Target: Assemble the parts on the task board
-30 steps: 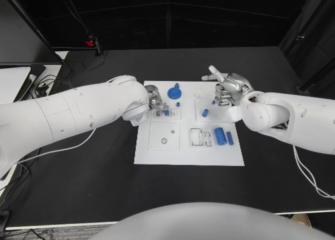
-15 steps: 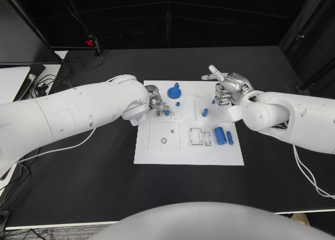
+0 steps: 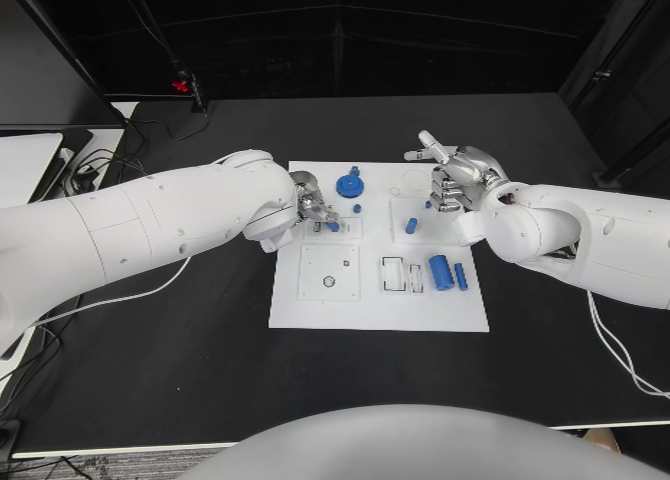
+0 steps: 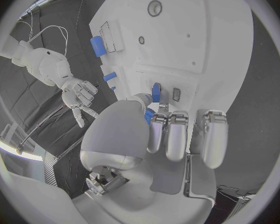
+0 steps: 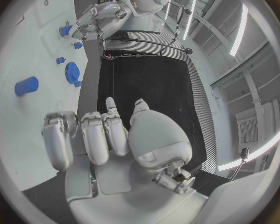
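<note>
The white task board (image 3: 309,300) lies in the middle of the black table. My left hand (image 3: 312,204) hovers over the board's upper left part and pinches a small blue peg (image 4: 155,92) between thumb and fingertips, right above a small socket block (image 3: 345,228). My right hand (image 3: 453,181) is at the board's upper right corner with its fingers curled in and nothing in them. On the board lie a blue gear (image 3: 348,185), a short peg (image 3: 410,225), a blue cylinder (image 3: 439,269) and a blue bar (image 3: 459,276). The right wrist view shows the gear (image 5: 71,72) and my left hand (image 5: 93,17).
A recessed plate with a round hole (image 3: 329,274) and narrow slots (image 3: 394,275) sit in the board's lower half. Black table (image 3: 162,350) surrounds the board. Cables (image 3: 97,165) trail at the far left, near a white surface (image 3: 18,165).
</note>
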`<state>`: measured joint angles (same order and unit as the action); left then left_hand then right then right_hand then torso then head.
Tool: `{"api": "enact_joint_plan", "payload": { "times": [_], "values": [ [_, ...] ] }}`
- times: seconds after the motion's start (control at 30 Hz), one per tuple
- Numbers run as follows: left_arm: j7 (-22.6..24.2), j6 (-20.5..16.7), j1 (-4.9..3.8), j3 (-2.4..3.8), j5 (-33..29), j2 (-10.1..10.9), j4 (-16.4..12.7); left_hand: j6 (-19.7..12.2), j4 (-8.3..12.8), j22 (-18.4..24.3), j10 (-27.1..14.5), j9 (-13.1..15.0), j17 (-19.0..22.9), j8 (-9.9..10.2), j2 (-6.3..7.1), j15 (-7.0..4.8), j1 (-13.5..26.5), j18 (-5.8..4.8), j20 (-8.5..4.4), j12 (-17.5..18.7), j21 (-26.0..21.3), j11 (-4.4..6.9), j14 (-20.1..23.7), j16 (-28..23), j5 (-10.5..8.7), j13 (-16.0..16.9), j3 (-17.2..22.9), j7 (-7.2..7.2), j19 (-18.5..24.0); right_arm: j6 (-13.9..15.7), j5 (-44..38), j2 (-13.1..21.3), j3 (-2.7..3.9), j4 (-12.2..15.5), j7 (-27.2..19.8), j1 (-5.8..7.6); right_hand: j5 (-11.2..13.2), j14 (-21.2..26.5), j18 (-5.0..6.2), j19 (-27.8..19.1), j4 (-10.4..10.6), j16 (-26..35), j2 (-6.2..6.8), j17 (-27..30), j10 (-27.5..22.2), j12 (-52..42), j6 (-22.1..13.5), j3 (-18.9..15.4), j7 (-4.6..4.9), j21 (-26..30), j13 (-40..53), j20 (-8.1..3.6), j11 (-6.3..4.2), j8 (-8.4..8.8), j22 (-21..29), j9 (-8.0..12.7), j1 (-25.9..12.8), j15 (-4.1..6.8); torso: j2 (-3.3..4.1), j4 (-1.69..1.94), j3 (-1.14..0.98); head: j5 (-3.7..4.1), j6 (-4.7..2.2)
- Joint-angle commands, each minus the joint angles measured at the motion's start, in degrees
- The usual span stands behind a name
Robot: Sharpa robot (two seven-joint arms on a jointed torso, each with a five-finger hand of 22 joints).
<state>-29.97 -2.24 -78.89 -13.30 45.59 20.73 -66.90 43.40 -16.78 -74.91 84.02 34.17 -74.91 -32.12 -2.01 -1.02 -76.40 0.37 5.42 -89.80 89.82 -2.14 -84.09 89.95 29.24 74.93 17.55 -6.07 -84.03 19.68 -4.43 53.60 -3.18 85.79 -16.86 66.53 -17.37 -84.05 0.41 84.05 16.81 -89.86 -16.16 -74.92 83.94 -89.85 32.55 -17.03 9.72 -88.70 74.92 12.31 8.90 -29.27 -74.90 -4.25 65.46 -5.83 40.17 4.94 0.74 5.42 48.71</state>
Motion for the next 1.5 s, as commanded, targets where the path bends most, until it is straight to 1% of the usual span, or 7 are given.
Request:
{"api": "enact_joint_plan", "payload": {
  "times": [0.03, 0.13, 0.5, 0.87, 1.2, 1.33, 1.5],
  "values": [
    [-1.4, 1.0, 0.36, -0.26, 0.2, 0.1, 0.2, 0.0, 0.1, -15.1, 6.0, -0.1, -15.1, 0.1, -0.46, -0.11, -0.1, -0.37, 0.06, -0.2, 0.2, -0.19, -5.9, 0.0, 0.19, 15.1, 0.4, 0.26, -6.0, -0.6, 0.1, 0.0, 0.03, 0.1, -0.6, 0.08, -0.4, -5.9, 0.26, 3.9, -0.1, -0.1, -0.36, -15.1, 6.1, -0.1, -0.4, 0.3, 3.55, 0.3, 15.1, -0.27, 0.17, -0.35, -14.0, 0.1, 0.3, 0.07, 0.03, -0.09, 0.04, 0.09, -0.06],
    [-1.4, 1.1, 0.36, -0.26, 0.2, 0.1, 0.2, 0.0, 0.1, -15.1, 6.0, -0.1, -15.1, 0.1, -0.47, -0.11, -0.1, -0.37, 0.06, -0.2, 0.2, -0.19, -5.9, 0.0, 0.19, 15.1, 0.4, 0.26, -6.0, -0.6, 0.1, 0.0, 0.03, 0.1, -0.6, 0.08, -0.4, -5.9, 0.26, 3.9, -0.1, -0.1, -0.36, -15.1, 6.1, -0.1, -0.4, 0.3, 3.55, 0.3, 15.1, -0.27, 0.17, -0.35, -14.0, 0.1, 0.3, 0.07, 0.06, -0.14, 0.03, 0.0, -0.03],
    [-1.5, 1.3, 0.38, -0.26, 0.2, 0.0, 0.5, -0.1, 0.0, -15.1, 6.0, -0.2, -15.1, 0.2, -0.52, -0.11, 0.2, -0.37, 0.07, -0.2, 0.2, -0.2, -5.9, 0.0, 0.12, 15.1, 0.4, 0.2, -6.0, -0.6, 0.1, 0.0, 0.03, 0.1, -0.6, 0.08, -0.4, -5.9, 0.26, 3.9, -0.1, -0.1, -0.39, -15.1, 6.1, -0.1, -0.5, 0.4, 3.57, 0.3, 15.1, -0.26, 0.18, -0.38, -14.0, 0.1, 0.3, 0.06, 0.03, -0.07, 0.02, 0.13, 0.08],
    [-2.1, 2.3, 0.39, -0.26, 0.2, -0.1, 0.5, -0.7, 0.0, -15.1, 6.0, -0.9, -15.1, 0.8, 0.04, 0.1, 2.9, -0.37, 0.2, -0.2, 0.2, -0.48, -5.9, 0.0, -0.59, 15.1, -0.4, -0.11, -6.0, -0.7, 0.1, 0.0, 0.03, 0.1, -0.6, 0.08, -0.4, -5.9, 0.26, 3.9, -0.1, -0.1, -0.39, -15.1, 6.1, -0.1, -0.5, 0.4, 3.57, 0.3, 15.1, -0.26, 0.18, -0.38, -14.0, 0.1, 0.3, 0.06, 0.02, -0.07, -0.01, 0.15, 0.11],
    [-1.9, 2.8, 0.44, -0.26, 0.2, -0.2, 0.5, -1.4, 0.1, -15.1, 6.0, -1.3, -15.1, 1.3, 0.17, 0.16, 3.4, -0.37, 0.25, -0.2, 0.2, -0.59, -5.9, 0.0, -0.56, 15.1, -0.7, -0.23, -6.0, -0.8, 0.1, -0.1, 0.03, 0.0, -0.6, 0.08, -0.4, -5.9, 0.26, 3.9, -0.1, -0.1, -0.4, -15.1, 6.1, -0.1, -0.5, 0.4, 3.57, 0.3, 15.1, -0.26, 0.18, -0.4, -14.0, 0.1, 0.3, 0.06, 0.03, -0.11, 0.06, 0.21, 0.13],
    [-2.0, 2.9, 0.45, -0.26, 0.2, -0.2, 0.4, -1.5, 0.0, -15.1, 6.0, -1.5, -15.1, 1.5, 0.31, 0.22, 3.8, -0.37, 0.29, -0.2, 0.2, -0.67, -5.9, 0.0, -0.54, 15.1, -1.0, -0.35, -6.0, -0.7, 0.1, -0.1, 0.03, 0.1, -0.7, 0.08, -0.4, -5.9, 0.25, 4.0, -0.1, -0.1, -0.42, -15.1, 6.1, -0.1, -0.5, 0.5, 3.57, 0.3, 15.1, -0.26, 0.18, -0.41, -14.0, 0.1, 0.3, 0.06, 0.04, -0.09, 0.02, 0.29, 0.12],
    [-2.1, 3.0, 0.45, -0.26, 0.2, -0.1, 0.3, -1.5, -0.1, -15.1, 6.0, -2.3, -15.1, 1.8, 1.24, 0.51, 7.4, -0.37, 0.5, -0.2, 0.2, -0.95, -5.9, 0.0, 1.04, 15.1, -3.6, -0.63, -6.0, -0.7, 0.1, 0.0, 0.03, 0.0, -0.7, 0.08, -0.4, -5.9, 0.25, 4.0, -0.1, -0.1, -0.42, -15.1, 6.1, -0.1, -0.5, 0.5, 3.57, 0.3, 15.1, -0.26, 0.18, -0.41, -14.0, 0.1, 0.3, 0.06, 0.03, -0.05, 0.02, 0.29, 0.19]
  ]
}}
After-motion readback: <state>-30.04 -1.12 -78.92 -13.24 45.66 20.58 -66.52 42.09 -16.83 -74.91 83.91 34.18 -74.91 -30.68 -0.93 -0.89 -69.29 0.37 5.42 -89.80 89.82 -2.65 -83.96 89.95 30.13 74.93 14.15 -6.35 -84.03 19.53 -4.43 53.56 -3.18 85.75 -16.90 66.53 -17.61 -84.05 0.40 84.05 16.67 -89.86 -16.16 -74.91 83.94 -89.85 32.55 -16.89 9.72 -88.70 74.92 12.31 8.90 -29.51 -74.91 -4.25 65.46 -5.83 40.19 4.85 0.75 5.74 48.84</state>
